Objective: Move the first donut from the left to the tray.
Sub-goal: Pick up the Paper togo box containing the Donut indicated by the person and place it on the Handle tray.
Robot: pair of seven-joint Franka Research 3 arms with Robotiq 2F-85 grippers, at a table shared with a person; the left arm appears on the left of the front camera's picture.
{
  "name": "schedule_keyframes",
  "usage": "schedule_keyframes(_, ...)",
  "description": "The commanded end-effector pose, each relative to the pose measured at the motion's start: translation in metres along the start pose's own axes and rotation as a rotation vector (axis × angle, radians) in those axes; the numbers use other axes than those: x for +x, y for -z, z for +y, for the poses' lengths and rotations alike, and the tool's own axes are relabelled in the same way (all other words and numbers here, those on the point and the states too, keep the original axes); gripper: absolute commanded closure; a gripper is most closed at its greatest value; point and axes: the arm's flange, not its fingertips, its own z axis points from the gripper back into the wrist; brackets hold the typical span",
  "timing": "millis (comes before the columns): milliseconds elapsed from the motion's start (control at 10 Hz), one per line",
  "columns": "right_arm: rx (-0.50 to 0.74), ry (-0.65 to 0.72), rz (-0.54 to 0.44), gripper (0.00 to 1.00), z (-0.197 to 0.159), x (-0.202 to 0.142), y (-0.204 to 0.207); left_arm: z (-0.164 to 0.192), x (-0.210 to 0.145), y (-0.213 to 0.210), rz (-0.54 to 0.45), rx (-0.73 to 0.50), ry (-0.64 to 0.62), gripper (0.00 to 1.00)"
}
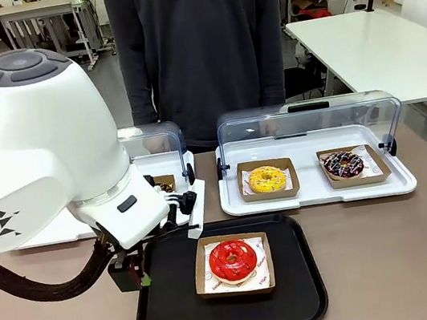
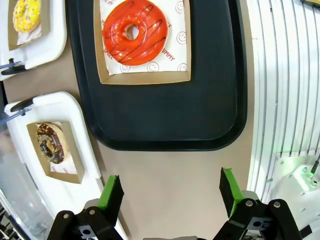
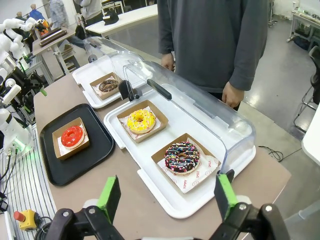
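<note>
**Red donut sits on black tray, both grippers empty**

Red-iced ring donut (image 1: 233, 260), in its small brown cardboard tray (image 1: 201, 271) with white paper, sits on the large black tray (image 1: 166, 313), roughly centred. In the left wrist view it's at 12 o'clock, cardboard edges well inside the black rim.

Left gripper (image 2: 170, 190): fingers spread wide, nothing between the green pads (image 2: 111, 192). It hangs over bare table just off the black tray's edge, apart from the donut. In the front view the left arm (image 1: 33, 148) fills the 9 o'clock side.

Right gripper (image 3: 167, 196): fingers spread, empty, above the table edge at 6 o'clock of the white tray (image 3: 150, 185).

White tray with clear domed lid (image 1: 309, 124) raised holds a yellow donut (image 1: 267, 177) and a dark sprinkled donut (image 1: 342, 164), each in cardboard. Second white tray (image 3: 82, 77) holds a chocolate-brown donut (image 3: 108, 85).

Person (image 1: 199, 40) stands at 12 o'clock behind the table, one hand (image 3: 233, 95) hanging near the lid.
</note>
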Motion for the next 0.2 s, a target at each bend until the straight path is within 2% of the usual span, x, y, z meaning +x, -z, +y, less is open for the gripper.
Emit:
schedule_keyframes(0,-0.001,-0.021,-0.03,0.0,-0.002,0.0032,0.0011,-0.0009,0.0034,0.0011,-0.006,0.007,-0.011,0.0)
schedule_keyframes(100,-0.001,-0.021,-0.03,0.0,-0.002,0.0032,0.0011,-0.0009,0.0034,0.0011,-0.006,0.007,-0.011,0.0)
